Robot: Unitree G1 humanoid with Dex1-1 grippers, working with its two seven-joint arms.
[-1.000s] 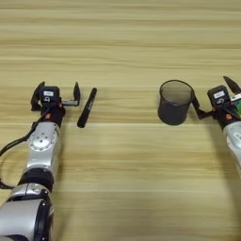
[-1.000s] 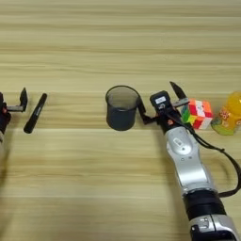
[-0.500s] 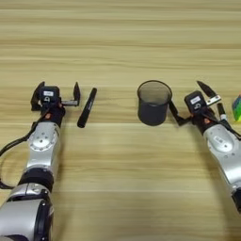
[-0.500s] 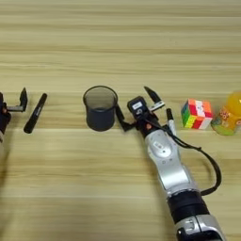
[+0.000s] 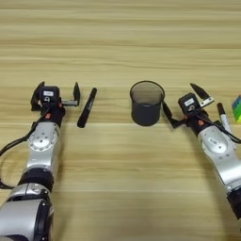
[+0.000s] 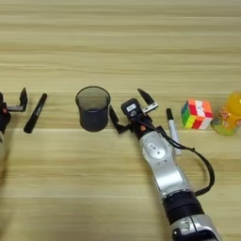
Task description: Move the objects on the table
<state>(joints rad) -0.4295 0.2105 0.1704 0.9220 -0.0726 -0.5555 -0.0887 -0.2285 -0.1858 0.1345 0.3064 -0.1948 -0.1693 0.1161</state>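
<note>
Right gripper (image 6: 128, 112), fingers wide (holding nothing), nudges the pen cup (image 6: 93, 108) sideways; next, clear off.

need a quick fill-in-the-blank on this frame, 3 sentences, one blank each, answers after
1. The black mesh pen cup stands ____ on the wooden table.
2. The right gripper, fingers open, sits just right of the ____.
3. The multicoloured puzzle cube lies between the white black-capped marker and the orange juice ____.

The left gripper rests open beside the black marker.

Answers: upright; cup; bottle
</note>
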